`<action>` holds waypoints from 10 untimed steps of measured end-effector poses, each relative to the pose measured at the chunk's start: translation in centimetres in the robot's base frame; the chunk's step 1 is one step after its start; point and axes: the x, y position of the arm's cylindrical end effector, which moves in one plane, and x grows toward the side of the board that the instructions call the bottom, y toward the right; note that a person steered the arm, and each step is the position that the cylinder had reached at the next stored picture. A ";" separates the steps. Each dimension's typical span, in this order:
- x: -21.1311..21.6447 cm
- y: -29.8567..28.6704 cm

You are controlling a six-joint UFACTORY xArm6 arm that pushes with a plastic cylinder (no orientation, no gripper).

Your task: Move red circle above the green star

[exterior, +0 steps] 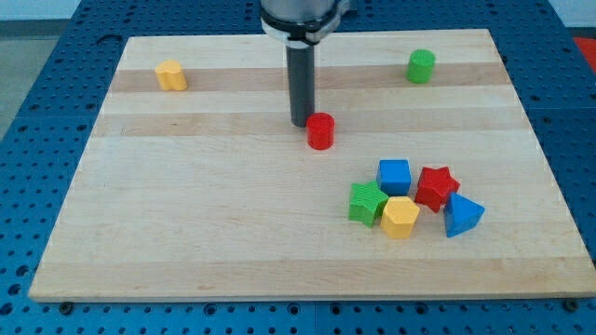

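Note:
The red circle (321,131) is a small red cylinder near the middle of the wooden board. My tip (301,123) stands right at its left side, touching or nearly touching it. The green star (368,202) lies lower and to the view's right, at the left end of a cluster of blocks. The red circle is up and to the left of the green star, well apart from it.
Packed beside the green star are a blue cube (395,175), a red star (436,186), a yellow hexagon (400,217) and a blue triangle (463,215). A yellow block (170,75) sits top left, a green cylinder (421,66) top right.

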 end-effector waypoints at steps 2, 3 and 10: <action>2.6 4.0; 3.8 5.6; 9.6 9.4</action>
